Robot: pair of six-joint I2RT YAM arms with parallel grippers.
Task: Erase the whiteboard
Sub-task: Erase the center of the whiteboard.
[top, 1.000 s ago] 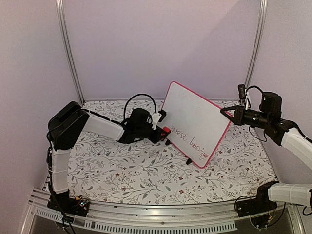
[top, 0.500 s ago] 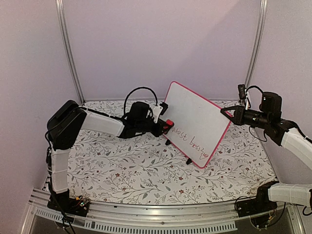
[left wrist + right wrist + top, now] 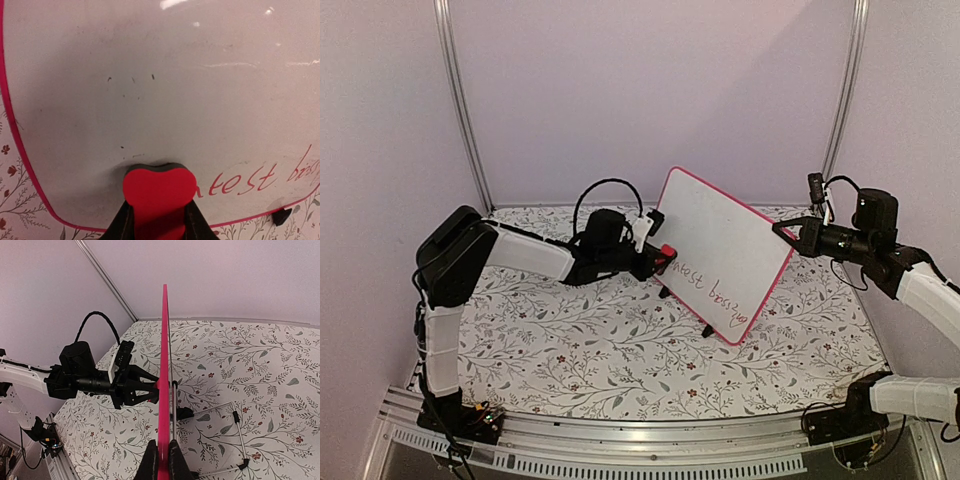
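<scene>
The whiteboard [image 3: 720, 248], white with a red-pink frame, stands tilted on the floral table, with red handwriting [image 3: 712, 291] along its lower part. My left gripper [image 3: 660, 256] is shut on a red eraser [image 3: 159, 186], whose dark pad presses against the board face just left of the writing [image 3: 247, 181]. My right gripper [image 3: 784, 232] is shut on the board's right edge [image 3: 164, 390], seen edge-on in the right wrist view. The left arm [image 3: 85, 377] shows beyond the board there.
The board's wire stand with black feet [image 3: 235, 416] sits behind it on the floral tabletop [image 3: 580, 340]. Plain walls with metal corner posts [image 3: 460, 110] enclose the table on three sides.
My left gripper has moved up and to the right with the eraser, from beside the board's lower left edge onto the board face. The right gripper and board have stayed still.
</scene>
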